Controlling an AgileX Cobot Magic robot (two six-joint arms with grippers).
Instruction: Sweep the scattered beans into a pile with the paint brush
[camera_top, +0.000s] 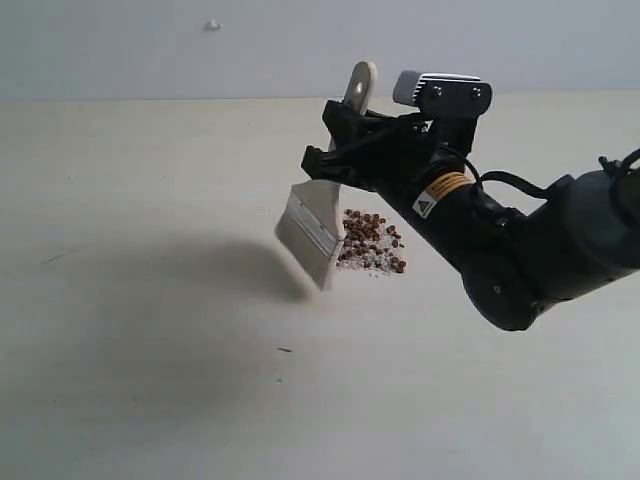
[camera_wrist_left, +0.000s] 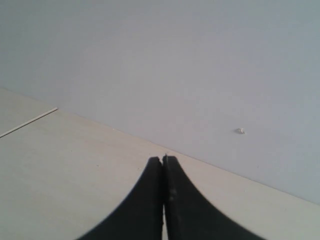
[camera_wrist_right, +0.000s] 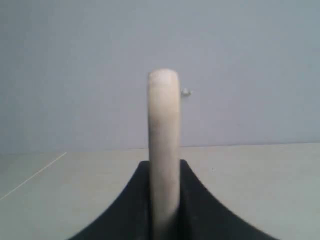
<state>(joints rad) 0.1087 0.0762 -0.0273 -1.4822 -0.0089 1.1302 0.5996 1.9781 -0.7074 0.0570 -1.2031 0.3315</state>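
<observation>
The brush (camera_top: 314, 217) is gripped by the right end effector (camera_top: 338, 142) at the pile's (camera_top: 373, 244) nine o'clock; the left end effector (camera_wrist_left: 163, 161) is closed, empty.

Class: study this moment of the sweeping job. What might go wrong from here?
1. The paint brush stands tilted right beside the pile; a hard stroke may scatter it.
2. The right tool grips only the narrow handle, so the brush might twist under pressure.

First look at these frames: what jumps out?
The right gripper, centre of the exterior view, is clamped on a paint brush tilted bristles-down. Right beside the bristles, on their right in the exterior view, sits a small pile of reddish-brown beans and pale grit. The left gripper is shut, holding nothing.
</observation>
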